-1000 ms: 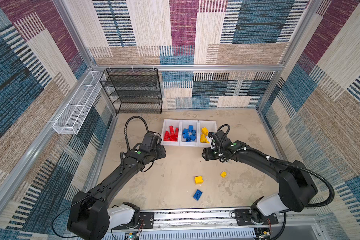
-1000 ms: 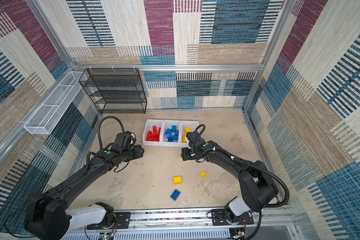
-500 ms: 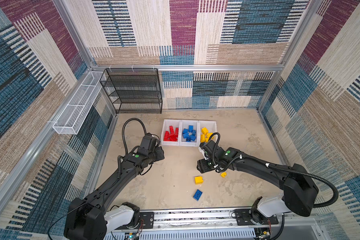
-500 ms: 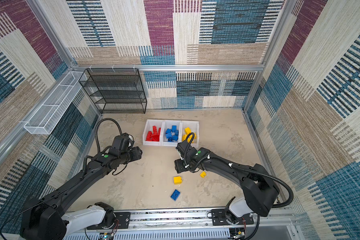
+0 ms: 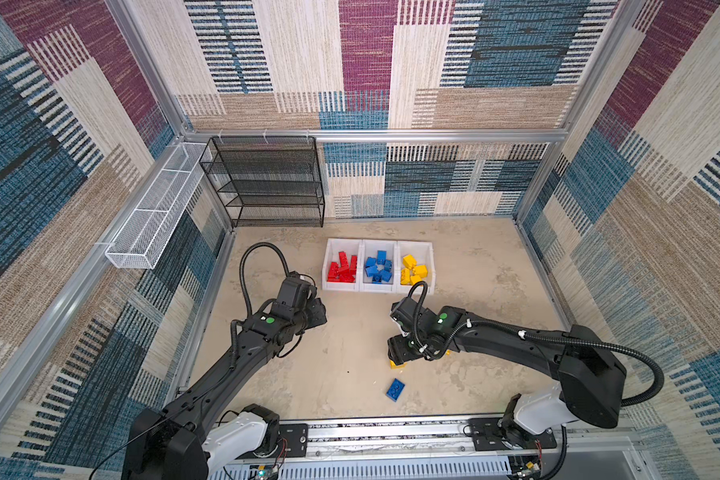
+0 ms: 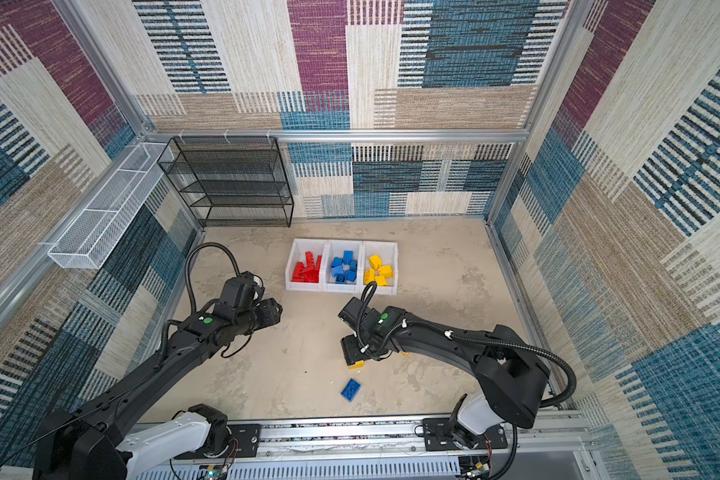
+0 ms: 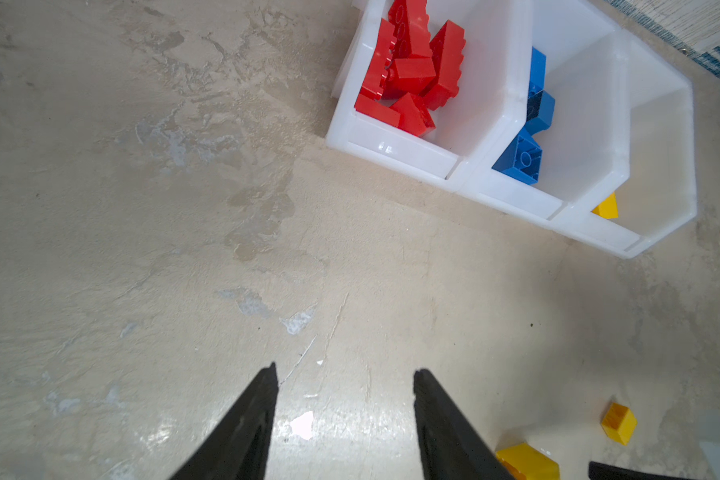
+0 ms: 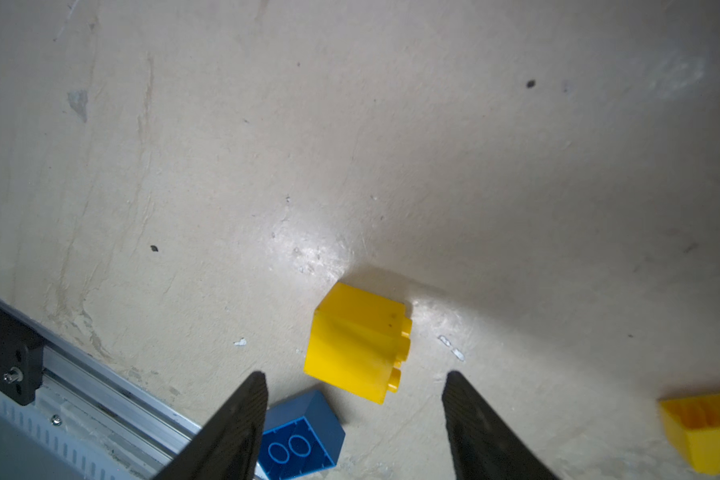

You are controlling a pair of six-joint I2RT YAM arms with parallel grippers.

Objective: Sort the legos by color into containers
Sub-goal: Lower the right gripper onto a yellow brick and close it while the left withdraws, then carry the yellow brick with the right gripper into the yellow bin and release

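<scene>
A: Walls [image 5: 366, 62]?
B: Woven patchwork in blue, maroon and beige, framed by aluminium rails [image 5: 375, 136].
A: Floor [image 5: 474, 257] and furniture?
B: Mottled beige; black mesh shelf [image 5: 267, 183] at the back, white wire basket [image 5: 154, 208] at left

Bare floor [image 8: 350, 166] between yellow brick [image 8: 358, 340], blue brick [image 8: 304, 432]

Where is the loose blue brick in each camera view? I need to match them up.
In a top view: the blue brick lies between the yellow brick and the front rail.
In a top view: same place.
Left wrist: not in it.
Right wrist: blue brick between front rail and yellow brick.
Shared landmark: that yellow brick.
</scene>
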